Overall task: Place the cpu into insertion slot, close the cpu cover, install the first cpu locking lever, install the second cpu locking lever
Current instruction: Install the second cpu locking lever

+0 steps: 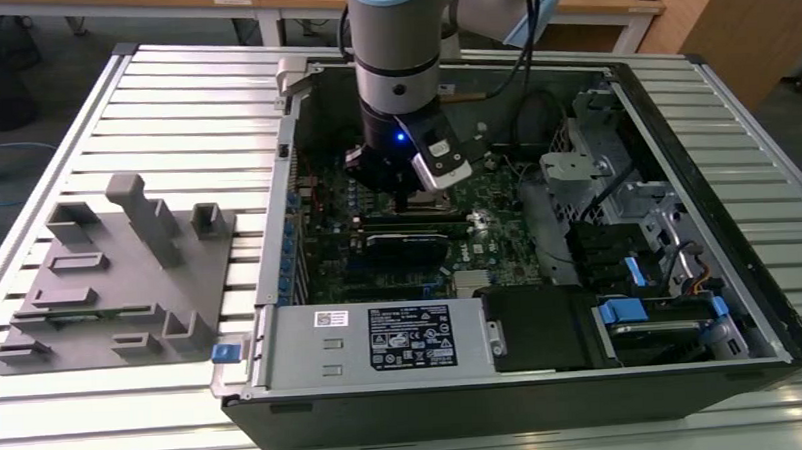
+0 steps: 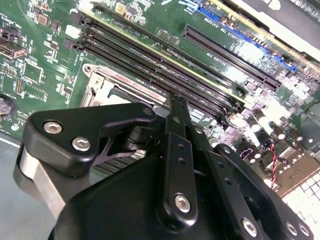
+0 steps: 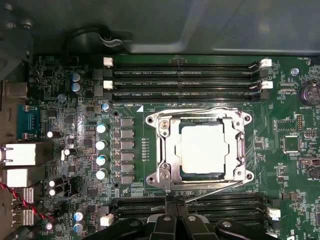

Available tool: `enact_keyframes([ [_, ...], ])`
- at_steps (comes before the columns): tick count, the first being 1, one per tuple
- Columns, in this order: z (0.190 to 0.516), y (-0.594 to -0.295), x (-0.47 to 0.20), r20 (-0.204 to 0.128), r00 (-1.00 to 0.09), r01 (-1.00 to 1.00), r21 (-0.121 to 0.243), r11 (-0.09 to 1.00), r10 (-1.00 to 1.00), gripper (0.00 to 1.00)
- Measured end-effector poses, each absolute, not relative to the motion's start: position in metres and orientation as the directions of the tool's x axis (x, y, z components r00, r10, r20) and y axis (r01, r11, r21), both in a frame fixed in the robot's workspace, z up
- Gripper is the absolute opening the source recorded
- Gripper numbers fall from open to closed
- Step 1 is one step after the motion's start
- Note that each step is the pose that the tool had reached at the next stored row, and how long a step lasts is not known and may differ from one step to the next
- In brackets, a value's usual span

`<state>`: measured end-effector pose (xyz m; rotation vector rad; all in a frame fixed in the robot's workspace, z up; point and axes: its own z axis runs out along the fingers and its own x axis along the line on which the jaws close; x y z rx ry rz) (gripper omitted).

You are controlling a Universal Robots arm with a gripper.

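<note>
- On the exterior view's left, a grey fixture plate with upright blocks lay on the slatted metal desk, just beside the open computer case
- The case lay on its side on the desk, with the green motherboard open to view inside it
- The robot arm came down from above into the middle of the case, and its gripper was low over the board, near the socket area
- In the first wrist view, the cpu sat flat inside the insertion slot, its pale silver face turned up
- The cpu cover lay closed down around the cpu, and the chip showed through its square cut-out
- One thin locking lever stood out at an angle from the side of the socket nearest to the gripper, not pressed flat against the frame
- In the same view, the black gripper had its fingers drawn together to a narrow tip, just beside the free end of this lever; I could not tell if it touched the lever, and nothing was seen held between them
- In the second wrist view, the gripper also looked closed, its fingers meeting in one thin point beside the silvery socket frame
- Long black memory slots ran on the far side of the socket, and more of them lay on the near side, partly under the gripper
- On the exterior view's right, drive bays with blue tabs filled the end of the case
</note>
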<state>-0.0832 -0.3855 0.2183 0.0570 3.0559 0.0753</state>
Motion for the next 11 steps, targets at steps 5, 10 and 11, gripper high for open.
enact_keyframes([
  [5, 0.2174, -0.3856, -0.0834, -0.083, -0.996, 0.035, 0.050, 0.998, 0.039, 0.11],
  [10, 0.2169, -0.3856, -0.0836, -0.083, -0.996, 0.035, 0.051, 0.998, 0.039, 0.11],
  [11, 0.2164, -0.3855, -0.0835, -0.083, -0.996, 0.035, 0.051, 0.998, 0.039, 0.11],
])
